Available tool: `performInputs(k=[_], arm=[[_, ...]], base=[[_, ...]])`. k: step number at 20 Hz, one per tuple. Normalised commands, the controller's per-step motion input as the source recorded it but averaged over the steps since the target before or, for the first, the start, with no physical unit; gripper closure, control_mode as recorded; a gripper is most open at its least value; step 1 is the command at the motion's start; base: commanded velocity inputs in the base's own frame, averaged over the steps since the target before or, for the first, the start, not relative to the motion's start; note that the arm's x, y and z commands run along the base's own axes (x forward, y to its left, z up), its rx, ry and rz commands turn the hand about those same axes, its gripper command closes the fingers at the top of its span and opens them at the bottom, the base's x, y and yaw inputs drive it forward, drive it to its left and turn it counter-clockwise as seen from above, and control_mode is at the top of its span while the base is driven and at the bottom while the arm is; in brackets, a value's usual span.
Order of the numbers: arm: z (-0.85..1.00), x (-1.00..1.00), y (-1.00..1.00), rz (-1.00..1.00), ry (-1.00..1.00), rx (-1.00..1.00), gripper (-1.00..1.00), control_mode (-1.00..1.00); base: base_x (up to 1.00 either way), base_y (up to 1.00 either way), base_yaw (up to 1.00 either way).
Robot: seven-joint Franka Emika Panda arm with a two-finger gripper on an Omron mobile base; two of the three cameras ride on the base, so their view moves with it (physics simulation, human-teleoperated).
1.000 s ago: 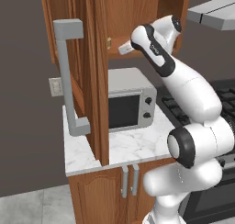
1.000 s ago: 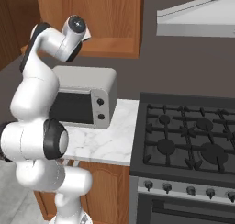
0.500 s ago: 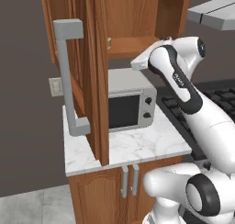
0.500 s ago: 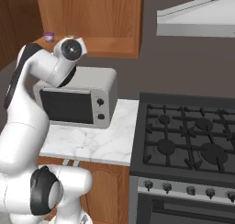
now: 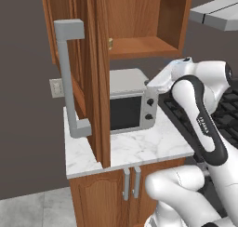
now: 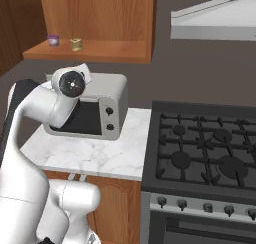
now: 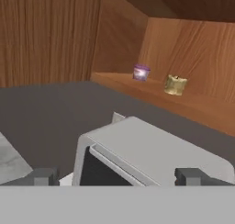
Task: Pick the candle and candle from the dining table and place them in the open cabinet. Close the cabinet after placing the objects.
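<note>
One short candle (image 6: 76,44) stands on the cabinet (image 6: 95,52) shelf in the upper left of the right base view, just beside a small purple candle (image 6: 53,40) to its left. The arm's white wrist sits lower, at centre left, in front of the microwave (image 6: 107,119).

In the left base view the cabinet door (image 5: 95,77) stands wide open at centre left, edge-on, its long grey bar handle (image 5: 69,77) running upright at the left. The arm curls across the right half of the frame, so the door lies to its left.

In the hand view the gripper (image 7: 117,176) is spread wide at the bottom edge and holds nothing. The candle sits upper right of centre, above and beyond the fingertips (image 7: 193,175). The purple candle is visible here too, so I judge no other fetch remains before the door is swung shut.
</note>
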Motion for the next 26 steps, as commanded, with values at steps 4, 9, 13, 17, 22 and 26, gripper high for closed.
performInputs(k=[4,9,13,17,22,26], arm=[[-0.57,-0.30,-0.10,-0.02,0.16,0.00,-1.00,-1.00],[-0.69,-0.11,0.00,-0.06,0.23,-0.07,-1.00,-1.00],[-0.77,-0.07,0.00,-0.09,0.25,-0.09,-1.00,-1.00],[-0.51,-0.10,0.00,-0.12,0.21,-0.01,-1.00,-1.00],[-0.45,-0.19,-0.01,-0.13,0.13,-0.02,-1.00,-1.00],[-0.44,-0.05,0.00,-0.13,0.07,-0.09,-1.00,-1.00]], base=[[0.00,0.00,0.00],[0.00,0.00,0.00],[0.00,0.00,0.00],[0.00,0.00,0.00],[0.00,0.00,0.00],[0.00,0.00,0.00]])
